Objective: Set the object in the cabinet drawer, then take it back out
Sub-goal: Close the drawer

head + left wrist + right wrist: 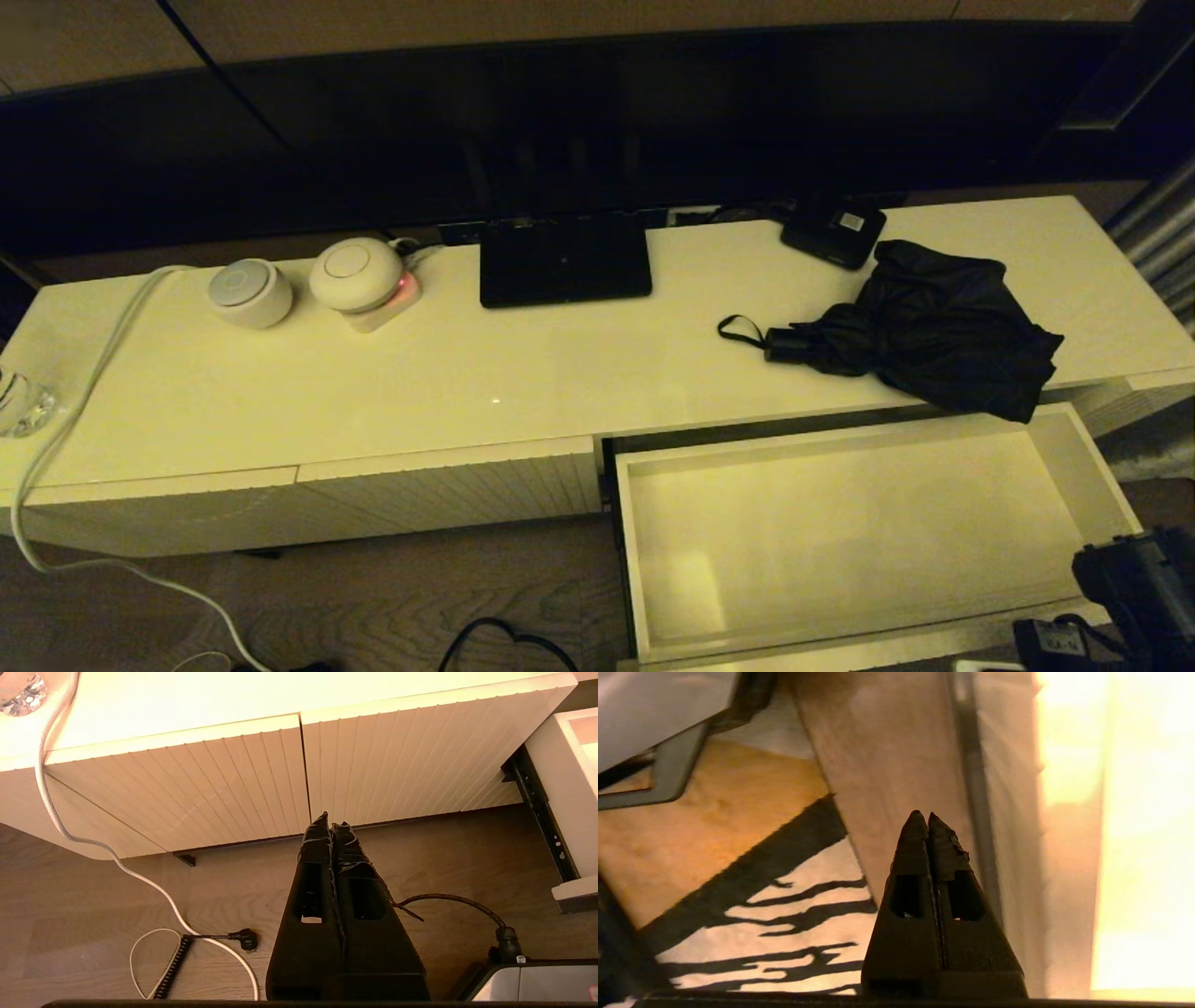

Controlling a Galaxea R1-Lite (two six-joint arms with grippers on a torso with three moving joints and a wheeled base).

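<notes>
The black folding umbrella (934, 345) lies on the cabinet top at the right, its bunched fabric hanging slightly over the front edge and its handle and wrist loop (742, 329) pointing left. Just below it the cabinet drawer (624, 560) stands pulled out with nothing inside. My right arm (1134, 583) shows low at the drawer's front right corner; the right gripper (923, 814) is shut and empty above the floor beside a ribbed front. My left gripper (332, 820) is shut and empty too, over the floor before the closed ribbed panels (233, 779).
A flat black stand base (565, 259) and a small labelled black box (833, 231) sit at the back of the cabinet top. Two round white devices (250, 291) stand at the left. A white cable (75, 411) trails to the floor, where a plug (246, 939) lies.
</notes>
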